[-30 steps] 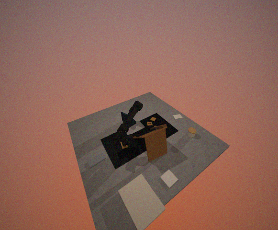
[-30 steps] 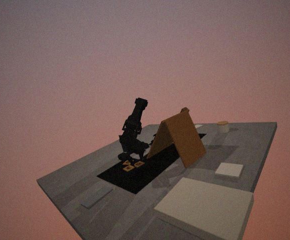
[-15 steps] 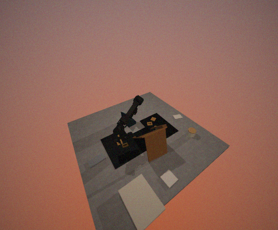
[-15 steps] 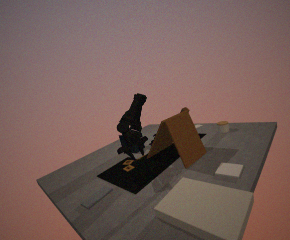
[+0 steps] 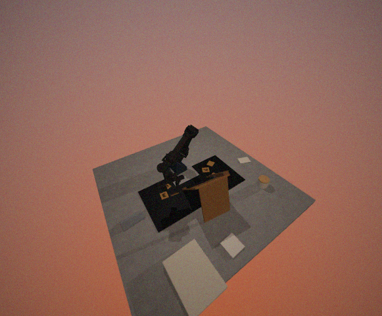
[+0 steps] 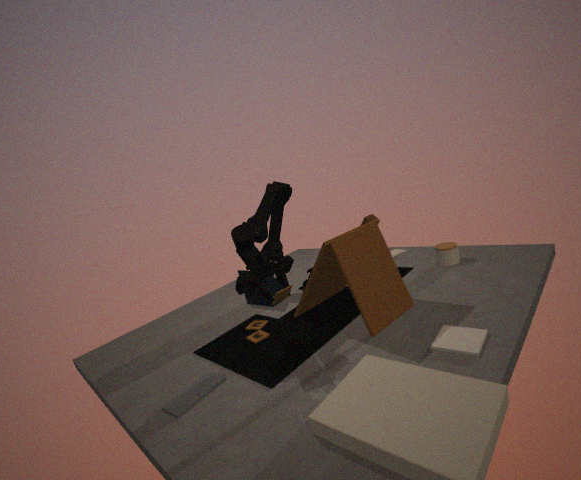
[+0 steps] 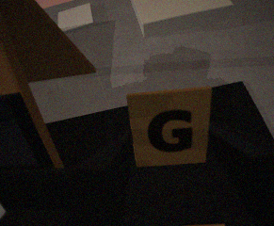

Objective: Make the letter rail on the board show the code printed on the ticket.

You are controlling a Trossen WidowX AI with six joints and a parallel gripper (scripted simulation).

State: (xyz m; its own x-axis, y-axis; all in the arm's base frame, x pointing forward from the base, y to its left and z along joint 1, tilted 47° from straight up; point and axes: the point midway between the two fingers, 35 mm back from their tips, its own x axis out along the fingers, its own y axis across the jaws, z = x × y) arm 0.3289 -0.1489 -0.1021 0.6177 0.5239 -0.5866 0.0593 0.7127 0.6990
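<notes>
Grey counter (image 5: 272, 210) (image 6: 140, 377) (image 7: 127, 58) bears a lidded tub (image 5: 263, 182) (image 6: 447, 254), contents hidden.

You see a grey, faintly streaked tabletop (image 5: 275, 210) (image 6: 145, 356) (image 7: 249, 38) under dim light, with soft shadows across it. Around the tabletop, your backdrop grades from dusky mauve above to orange below.

Round pot with a tan top (image 5: 263, 180) (image 6: 446, 253), large pale slab (image 5: 194, 275) (image 6: 409, 413) — flat, grey strip (image 5: 133, 220) (image 6: 194, 394) — lying well apart
</notes>
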